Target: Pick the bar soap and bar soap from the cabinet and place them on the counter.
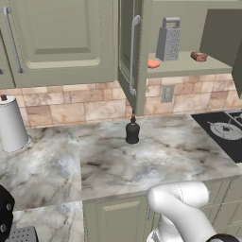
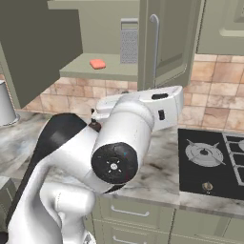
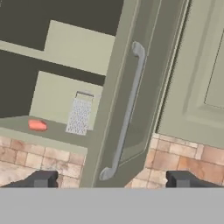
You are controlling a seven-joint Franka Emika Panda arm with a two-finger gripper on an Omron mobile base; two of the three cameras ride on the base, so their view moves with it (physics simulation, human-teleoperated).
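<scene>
We see a flat salmon-orange bar soap point(image 3: 37, 125) lying on the plain inner shelf of the open grey-green wall cabinet point(image 1: 184, 66), near a steel box grater point(image 1: 168, 39). A dark red-brown bar soap point(image 1: 199, 56) sits farther along that shelf. Our two-finger gripper point(image 3: 111, 179) stands wide apart, grasping nothing, below the shelf and facing the door's steel bar handle point(image 3: 127, 109). Below lies the marble-patterned counter point(image 1: 113, 160) with a small black bottle point(image 1: 132, 131).
</scene>
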